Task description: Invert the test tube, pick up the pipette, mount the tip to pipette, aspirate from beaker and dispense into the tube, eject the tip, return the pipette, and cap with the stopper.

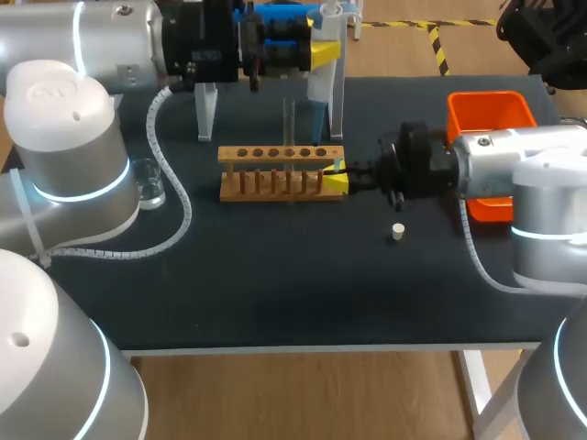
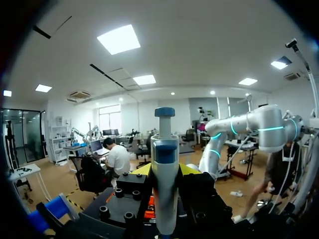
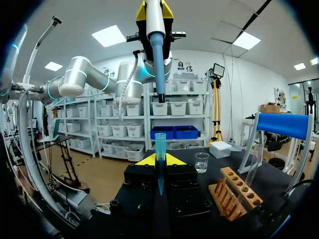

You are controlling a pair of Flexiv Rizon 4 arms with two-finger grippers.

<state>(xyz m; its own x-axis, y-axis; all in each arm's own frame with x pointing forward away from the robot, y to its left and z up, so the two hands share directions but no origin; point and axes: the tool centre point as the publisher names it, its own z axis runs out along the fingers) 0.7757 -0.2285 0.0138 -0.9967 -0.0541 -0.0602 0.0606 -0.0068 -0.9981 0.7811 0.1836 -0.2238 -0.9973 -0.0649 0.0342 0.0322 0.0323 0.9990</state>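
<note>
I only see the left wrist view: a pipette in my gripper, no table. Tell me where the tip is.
Observer: The right gripper holds the tip upright, clamped from both sides.
Operator: Give me the pipette's place against it.
Observer: Seen from the right wrist, the pipette hangs above the tip, nose down, not touching it.
Operator: Now the stopper.
Observer: The stopper lies on the table, close to the right gripper, with nothing touching it.

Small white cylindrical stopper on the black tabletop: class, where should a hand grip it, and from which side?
Grip the small white cylindrical stopper across its curved sides, probably from straight above: it stands short and alone on the black tabletop, with clear space around it.
</note>
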